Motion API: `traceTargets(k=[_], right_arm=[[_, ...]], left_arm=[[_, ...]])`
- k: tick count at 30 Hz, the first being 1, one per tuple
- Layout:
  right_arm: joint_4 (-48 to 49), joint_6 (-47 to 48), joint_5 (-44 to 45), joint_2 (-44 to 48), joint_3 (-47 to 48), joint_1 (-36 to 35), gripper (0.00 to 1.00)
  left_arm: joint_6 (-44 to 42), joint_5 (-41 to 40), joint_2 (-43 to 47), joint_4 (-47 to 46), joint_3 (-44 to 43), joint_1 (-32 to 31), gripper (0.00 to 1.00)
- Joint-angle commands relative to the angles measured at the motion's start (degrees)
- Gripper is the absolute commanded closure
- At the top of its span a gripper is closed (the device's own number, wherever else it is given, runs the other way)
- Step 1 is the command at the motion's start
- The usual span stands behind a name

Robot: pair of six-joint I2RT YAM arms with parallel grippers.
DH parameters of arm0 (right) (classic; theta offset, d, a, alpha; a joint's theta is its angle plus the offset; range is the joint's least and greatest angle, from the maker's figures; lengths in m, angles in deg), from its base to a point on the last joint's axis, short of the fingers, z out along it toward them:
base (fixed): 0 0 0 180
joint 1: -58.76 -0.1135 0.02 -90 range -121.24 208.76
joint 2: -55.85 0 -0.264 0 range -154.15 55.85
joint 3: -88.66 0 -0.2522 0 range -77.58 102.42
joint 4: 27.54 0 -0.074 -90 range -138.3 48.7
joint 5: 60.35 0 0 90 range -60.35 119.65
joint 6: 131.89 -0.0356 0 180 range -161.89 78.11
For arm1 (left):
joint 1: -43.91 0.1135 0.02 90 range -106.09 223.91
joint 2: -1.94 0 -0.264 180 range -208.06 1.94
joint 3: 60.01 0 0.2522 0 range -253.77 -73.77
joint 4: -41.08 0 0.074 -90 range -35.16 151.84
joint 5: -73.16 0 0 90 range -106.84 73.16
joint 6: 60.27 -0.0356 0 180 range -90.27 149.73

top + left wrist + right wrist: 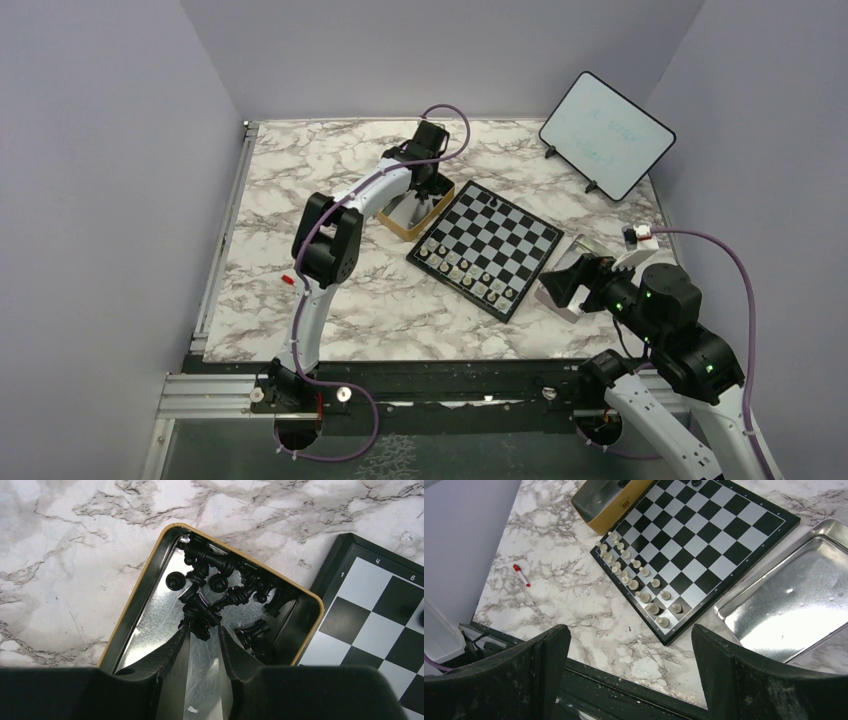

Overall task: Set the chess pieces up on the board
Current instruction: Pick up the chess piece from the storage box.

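Left gripper [202, 631], jaws narrow, flanking a black piece [200, 623] in the tin [155, 625]; grasp cannot be told; right gripper [630, 630] released, jaws wide.

I'm looking at plain lavender-grey walls [100, 150] closing in the left, top and right of the overhead view. A white marble tabletop [300, 180] with grey veins fills the middle, an aluminium rail [200, 395] runs along the lower left, and the light is soft and even.

Top camera overlooks the table [260, 200]; close wrist cameras look down, sharing the board [704, 545].
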Motion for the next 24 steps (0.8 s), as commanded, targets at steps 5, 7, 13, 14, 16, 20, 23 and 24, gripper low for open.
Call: traceTargets(k=[5,7,13,14,16,20,23,24], right_arm=[[-0.17,-0.23,0.67,0.72,-0.22,-0.27,0.04],[-0.21,-0.23,0.72,0.77,-0.23,-0.31,0.04],[-0.27,-0.23,0.78,1.33,-0.22,-0.29,0.04],[-0.26,-0.23,0.83,1.42,-0.34,-0.29,0.04],[-0.28,-0.23,0.91,1.52,-0.38,-0.28,0.04],[-0.12,-0.23,0.91,1.61,-0.54,-0.32,0.04],[-0.02,-0.26,0.91,1.65,-0.57,-0.27,0.04],[-0.02,-0.31,0.91,1.69,-0.58,-0.31,0.04]], left_arm=[[-0.99,0.11,-2.1,0.5,-1.28,0.01,0.74],[-0.95,0.23,-2.23,0.5,-1.37,0.01,0.75],[-1.6,0.08,-2.04,0.85,-1.81,0.01,0.86],[-1.66,0.03,-1.9,0.93,-1.96,0.01,0.88],[-1.77,0.13,-1.61,1.35,-2.27,0.01,0.91],[-1.8,0.67,-0.23,2.59,-3.02,0.01,0.94],[-1.95,0.19,1.24,3.29,-3.38,0.01,0.94],[-2.04,-0.03,1.76,3.54,-3.47,0.01,0.94]])
